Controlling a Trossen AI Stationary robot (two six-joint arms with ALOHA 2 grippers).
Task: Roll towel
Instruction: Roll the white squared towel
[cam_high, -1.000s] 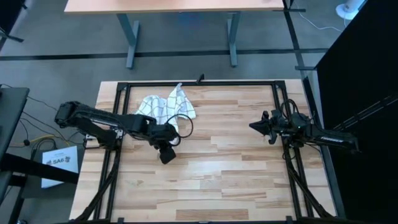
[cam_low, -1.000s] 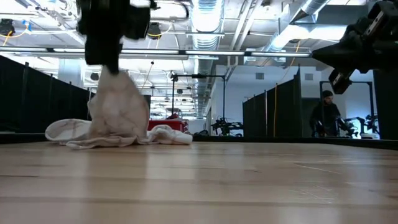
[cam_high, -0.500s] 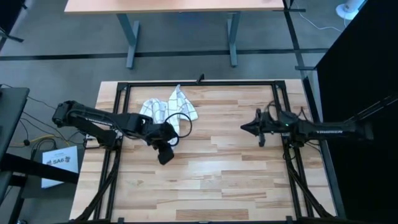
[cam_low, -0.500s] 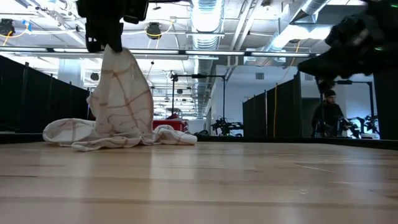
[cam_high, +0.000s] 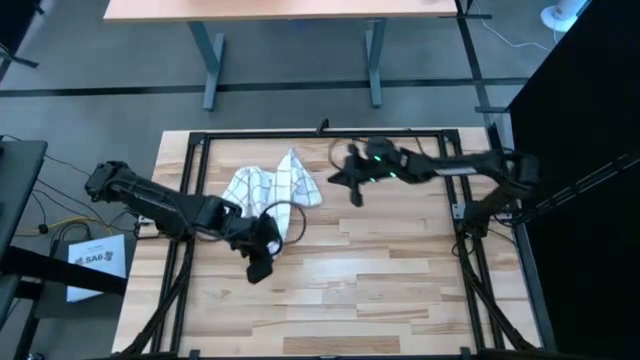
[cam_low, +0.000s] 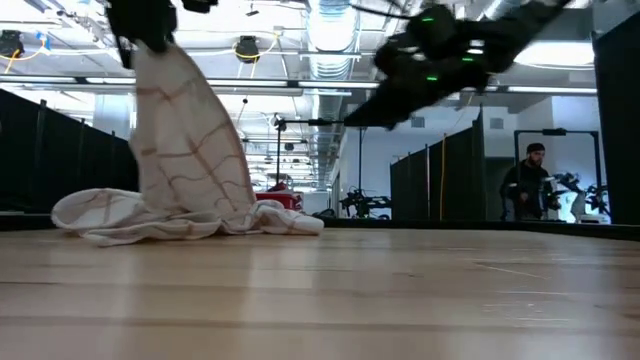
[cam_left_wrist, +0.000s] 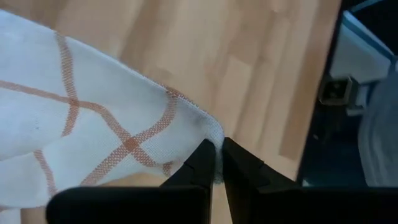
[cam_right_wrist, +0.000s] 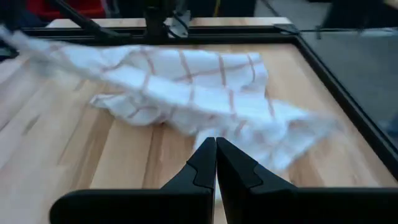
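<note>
The towel (cam_high: 262, 185), white with a thin-lined grid, lies bunched at the table's far left-centre. One part of it is drawn up into a tall peak (cam_low: 180, 130), and the rest lies on the wood (cam_low: 110, 215). My left gripper (cam_left_wrist: 216, 158) is shut on the towel's raised corner, high above the table (cam_low: 140, 20); in the high view its arm (cam_high: 262, 240) covers the fingers. My right gripper (cam_right_wrist: 216, 158) is shut and empty. It hangs in the air just right of the towel (cam_high: 350, 185) and faces it. The towel also shows in the right wrist view (cam_right_wrist: 186, 87). My left gripper pinches a hemmed corner of the towel (cam_left_wrist: 208, 134) between its two fingertips. The corner is lifted clear. The cloth hangs from it in a spreading sheet, and its lower part lies bunched on the table (cam_low: 180, 225).
A black frame rail (cam_high: 320, 133) runs round the table. A desk (cam_high: 290, 10) stands beyond the far edge. Bare wood (cam_high: 360, 290) fills the near half. A person (cam_low: 535, 185) stands far off in the room.
My left gripper has gone up and a little toward the near edge with the towel's corner. This has drawn the peak taller while the bunched part has stayed on the table. My right arm has swung from the table's right edge toward the left and far, up to the towel.
</note>
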